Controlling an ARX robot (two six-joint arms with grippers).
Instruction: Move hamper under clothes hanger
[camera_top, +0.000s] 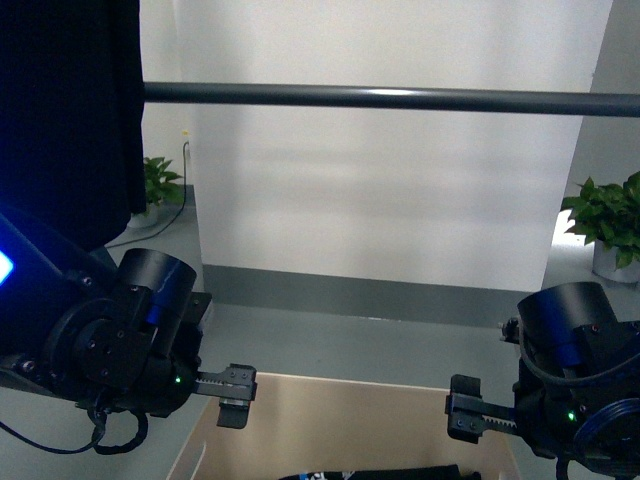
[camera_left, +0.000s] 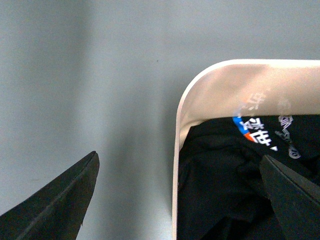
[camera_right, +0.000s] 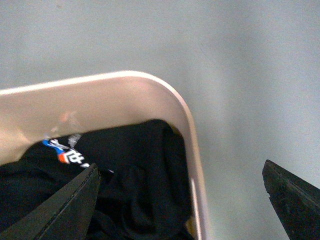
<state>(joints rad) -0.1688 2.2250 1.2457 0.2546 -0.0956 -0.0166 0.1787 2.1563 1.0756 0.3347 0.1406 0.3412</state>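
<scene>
Here the hamper (camera_top: 340, 420), beige with rounded corners, sits on the grey floor (camera_left: 100, 75) below the clothes hanger (camera_top: 380, 97) bar, holding black clothing (camera_left: 220, 185) with unreadable white print. The left tool (camera_left: 177, 195) and right tool (camera_right: 192, 200) gape wide, each straddling one hamper wall, gripping nothing.

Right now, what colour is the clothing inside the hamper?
Black clothing, with a small blue, orange and white print; clearest in the left wrist view.
</scene>
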